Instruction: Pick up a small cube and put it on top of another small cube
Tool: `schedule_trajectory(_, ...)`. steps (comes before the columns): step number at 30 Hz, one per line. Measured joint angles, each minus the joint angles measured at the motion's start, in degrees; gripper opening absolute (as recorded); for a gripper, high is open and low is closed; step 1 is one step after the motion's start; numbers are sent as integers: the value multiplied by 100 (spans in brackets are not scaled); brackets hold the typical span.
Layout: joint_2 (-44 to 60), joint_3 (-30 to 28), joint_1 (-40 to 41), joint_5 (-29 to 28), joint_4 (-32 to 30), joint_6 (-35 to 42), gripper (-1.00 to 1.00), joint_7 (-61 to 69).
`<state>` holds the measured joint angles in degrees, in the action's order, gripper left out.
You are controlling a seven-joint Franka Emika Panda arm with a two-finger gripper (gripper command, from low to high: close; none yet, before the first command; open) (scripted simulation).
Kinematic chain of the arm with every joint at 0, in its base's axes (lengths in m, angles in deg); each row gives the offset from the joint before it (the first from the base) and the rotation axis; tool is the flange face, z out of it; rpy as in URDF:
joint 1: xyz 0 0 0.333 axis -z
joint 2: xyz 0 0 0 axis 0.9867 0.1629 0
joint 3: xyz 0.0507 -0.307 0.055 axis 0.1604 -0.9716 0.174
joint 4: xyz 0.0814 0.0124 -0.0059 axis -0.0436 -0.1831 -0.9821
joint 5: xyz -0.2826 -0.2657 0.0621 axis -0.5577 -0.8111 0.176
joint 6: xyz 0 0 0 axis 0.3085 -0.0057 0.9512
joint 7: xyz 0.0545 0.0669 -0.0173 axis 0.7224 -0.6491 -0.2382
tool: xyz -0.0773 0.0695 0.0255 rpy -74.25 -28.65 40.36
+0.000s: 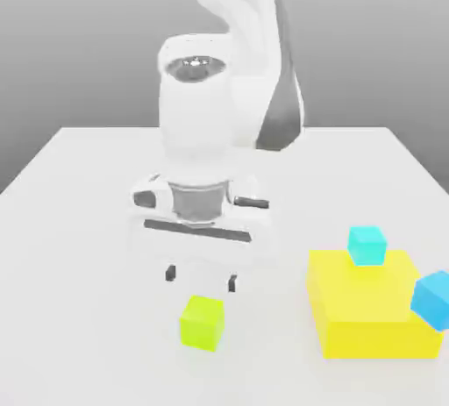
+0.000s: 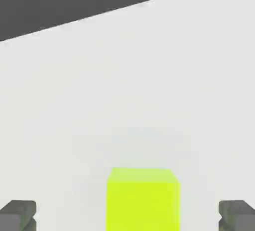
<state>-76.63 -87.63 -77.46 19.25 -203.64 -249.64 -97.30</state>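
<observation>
White tabletop point(image 1: 79, 220), matte and even, set against a plain grey backdrop. One white arm point(image 1: 215, 89) reaches down over the middle of the surface, its hand pointing at the table. The gripper point(image 1: 201, 278) is released: its two dark fingertips point(image 1: 171, 273) stand wide apart, above the table, and nothing is between them in the exterior view.

The small cube point(image 1: 203, 322), lime yellow-green, sits flat on the table just in front of and below the fingertips, apart from both. In the hand view the same cube point(image 2: 143, 200) lies midway between the two grey finger pads point(image 2: 18, 215), with clear space on either side; it appears untouched, though its lower part is cut off at the frame edge.

Toward the exterior view's right lies a large flat yellow block point(image 1: 368, 312). A cyan cube point(image 1: 367, 245) rests on the block's top, near its far edge. A blue cube point(image 1: 431, 299) sits at the block's right side, tilted, seemingly leaning on its corner; the contact cannot be confirmed. The lime cube is well apart from all three.
</observation>
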Motion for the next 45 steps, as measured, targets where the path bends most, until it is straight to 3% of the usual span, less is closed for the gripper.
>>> schedule_trajectory(5, 1037, 95, 73, 76, 139, -850, 0, 46)
schedule_trajectory(6, 1189, 110, 82, 90, 164, -976, -100, 53)
schedule_trajectory(13, 1200, 121, 97, 70, 165, -987, -100, 36)
schedule_trajectory(20, -42, 56, 104, -41, -6, 84, -100, -63)
schedule_trajectory(29, 628, -411, 656, 73, 1689, 1111, -100, -650)
schedule_trajectory(42, 1974, -1152, 1554, 761, 4377, 2532, -100, -1221)
schedule_trajectory(45, 2518, -1092, 1693, 971, 4563, 2192, -100, -1147)
